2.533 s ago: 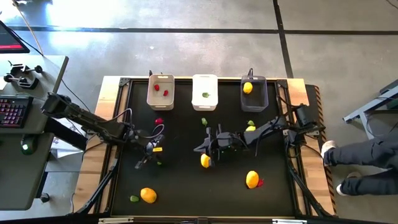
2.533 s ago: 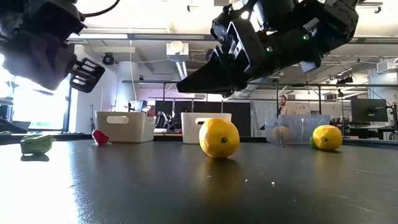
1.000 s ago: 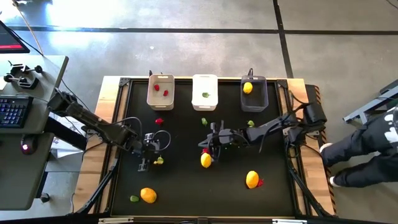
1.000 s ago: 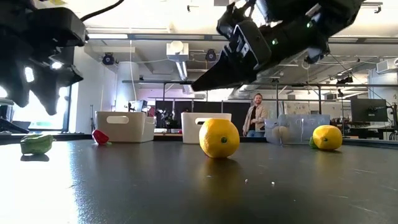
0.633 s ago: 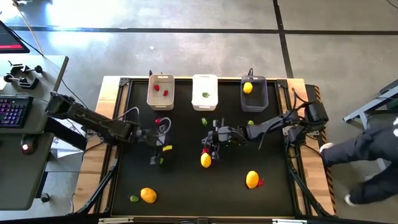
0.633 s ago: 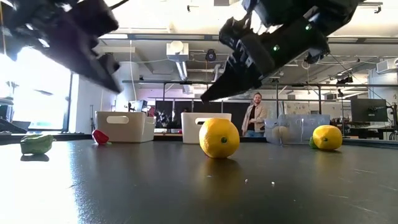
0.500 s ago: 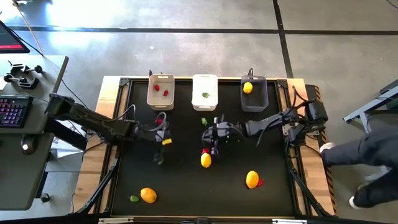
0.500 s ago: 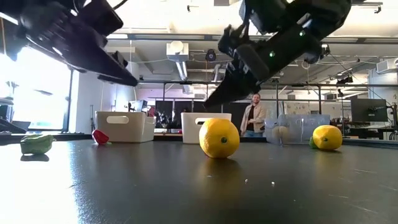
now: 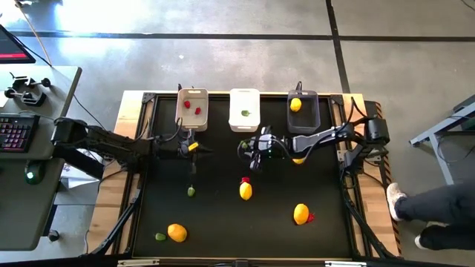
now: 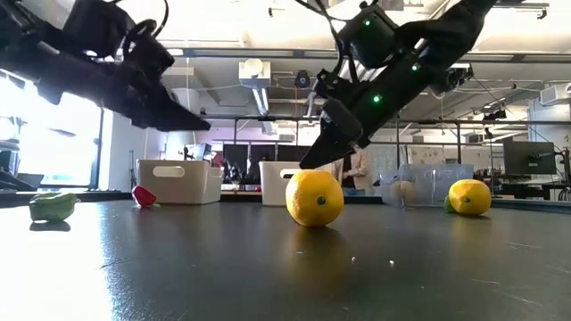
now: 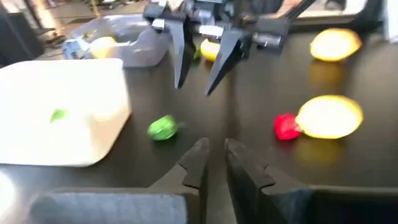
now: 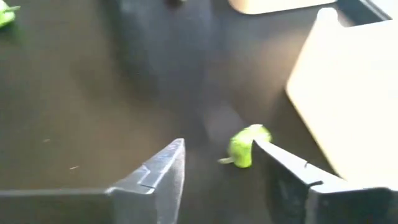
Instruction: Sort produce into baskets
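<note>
My right gripper (image 12: 217,162) hangs open just above the table, in front of the white basket (image 9: 244,110). A small green piece (image 12: 245,146) lies on the table beside one fingertip, untouched. My left gripper (image 11: 214,158) is shut with nothing in it; it points level toward the right gripper from in front of the beige basket (image 9: 191,109). A red piece (image 9: 246,180) lies against a yellow lemon (image 9: 246,191) at mid-table. Another green piece (image 9: 191,191) lies alone nearer the left. The dark grey basket (image 9: 303,111) holds a yellow lemon.
An orange lemon (image 9: 177,233) with a green piece (image 9: 160,237) lies near the front left. Another orange lemon (image 9: 300,214) with a red piece lies at the front right. A yellow fruit (image 9: 299,157) shows under the right arm. A person's legs stand beyond the table's right side.
My left gripper has swung up from over the lone green piece toward the far edge, tipped from pointing down to nearly level, and shut empty. My right gripper has gone from the yellow lemon toward the far edge and opened; the red piece stays by the lemon.
</note>
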Tool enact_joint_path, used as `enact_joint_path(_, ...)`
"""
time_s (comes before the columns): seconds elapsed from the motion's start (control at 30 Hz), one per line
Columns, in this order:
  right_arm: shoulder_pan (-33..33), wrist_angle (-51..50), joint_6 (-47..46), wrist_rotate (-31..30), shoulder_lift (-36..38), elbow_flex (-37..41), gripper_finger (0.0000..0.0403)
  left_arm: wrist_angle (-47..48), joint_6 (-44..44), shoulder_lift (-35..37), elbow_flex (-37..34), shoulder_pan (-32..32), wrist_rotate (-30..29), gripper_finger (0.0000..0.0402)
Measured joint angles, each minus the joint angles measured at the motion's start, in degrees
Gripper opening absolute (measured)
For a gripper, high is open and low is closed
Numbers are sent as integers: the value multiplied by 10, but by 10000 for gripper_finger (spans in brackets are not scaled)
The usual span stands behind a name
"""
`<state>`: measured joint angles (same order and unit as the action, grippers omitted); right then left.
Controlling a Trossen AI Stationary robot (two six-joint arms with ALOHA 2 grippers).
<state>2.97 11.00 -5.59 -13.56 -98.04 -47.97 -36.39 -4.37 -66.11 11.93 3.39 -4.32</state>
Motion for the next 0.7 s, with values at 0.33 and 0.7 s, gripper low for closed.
enact_joint_path(0.33, 41, 16, -81, 0, -32, 0, 247, -9, -10, 0, -11, 58, 1, 17)
enact_joint_path(0.7, 18, 92, -169, -74, -89, 0, 248, -8, -18, 0, -11, 99, -6, 17)
